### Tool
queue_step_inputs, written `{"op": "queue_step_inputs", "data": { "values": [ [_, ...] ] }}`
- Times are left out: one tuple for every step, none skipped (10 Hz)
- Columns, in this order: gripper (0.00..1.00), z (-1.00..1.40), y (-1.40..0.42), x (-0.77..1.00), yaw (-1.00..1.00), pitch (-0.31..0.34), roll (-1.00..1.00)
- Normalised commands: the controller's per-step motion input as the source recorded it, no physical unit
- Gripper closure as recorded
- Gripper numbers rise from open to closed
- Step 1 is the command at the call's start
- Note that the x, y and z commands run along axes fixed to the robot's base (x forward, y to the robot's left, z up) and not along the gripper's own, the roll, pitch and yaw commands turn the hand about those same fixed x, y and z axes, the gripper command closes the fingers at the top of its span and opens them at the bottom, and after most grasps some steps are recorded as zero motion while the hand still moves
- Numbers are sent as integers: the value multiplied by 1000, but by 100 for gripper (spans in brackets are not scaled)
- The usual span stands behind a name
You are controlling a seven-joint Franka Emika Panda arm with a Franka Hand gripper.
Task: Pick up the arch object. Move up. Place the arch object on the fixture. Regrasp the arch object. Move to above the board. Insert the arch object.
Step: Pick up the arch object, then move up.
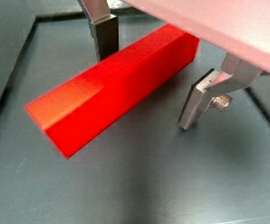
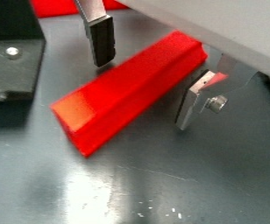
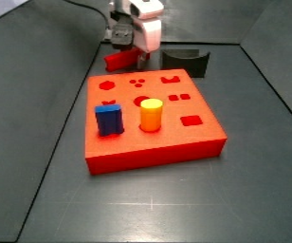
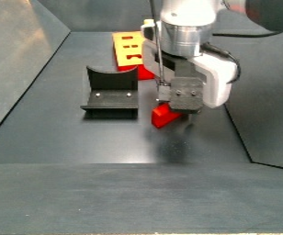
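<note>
Your hand [image 1: 149, 74] hangs low over arch object [image 1: 114, 86], fingers [image 1: 197, 101] apart, straddling bar without touching; bar lies flat on floor beside fixture [image 4: 111, 92], behind board [image 3: 153, 119]; straddle looks set for pickup grasp

One end effector [image 1: 149, 74] over one arch object [image 1: 108, 87]; one fixture [image 4: 109, 92], board [image 3: 155, 128], blue block [image 3: 108, 120], yellow cylinder [image 3: 150, 115]
</note>
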Motion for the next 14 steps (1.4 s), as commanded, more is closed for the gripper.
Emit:
{"op": "queue_step_inputs", "data": {
  "values": [
    [0,-71,20,-40,0,-131,-39],
    [0,0,0,-3,0,-53,0],
    [100,0,0,0,0,0,0],
    [100,0,0,0,0,0,0],
    [100,0,0,0,0,0,0],
    [100,0,0,0,0,0,0],
    [100,0,0,0,0,0,0],
    [100,0,0,0,0,0,0],
    [100,0,0,0,0,0,0],
    [100,0,0,0,0,0,0],
    [100,0,0,0,0,0,0],
    [100,0,0,0,0,0,0],
    [100,0,0,0,0,0,0],
    [100,833,0,0,0,0,0]
  ]
}}
